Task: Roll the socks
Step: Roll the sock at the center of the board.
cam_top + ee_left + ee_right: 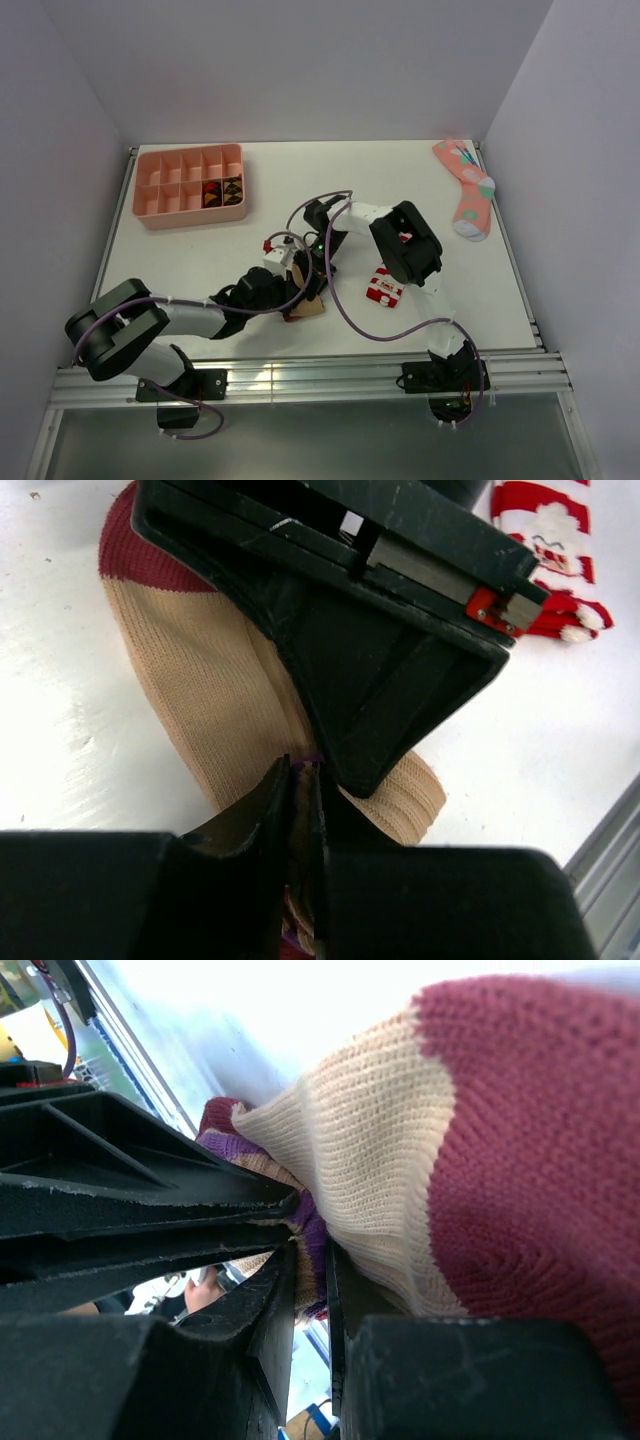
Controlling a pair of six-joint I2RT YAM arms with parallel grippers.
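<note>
Left claw [304, 790] clamped on tan sock [195, 680] cuff, right claw [311, 1260] pinching same cuff; sock runs to 11 o'clock, toe far.

No readable text anywhere here. Tan sock [200, 710], striped sock [545, 540], tray [185, 217]: not one legible letter or number.

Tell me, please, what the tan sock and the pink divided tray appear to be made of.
The tan sock looks like soft ribbed knit yarn, matte, with visible stitch rows. The pink divided tray is probably moulded plastic: thin, even, smooth walls.
</note>
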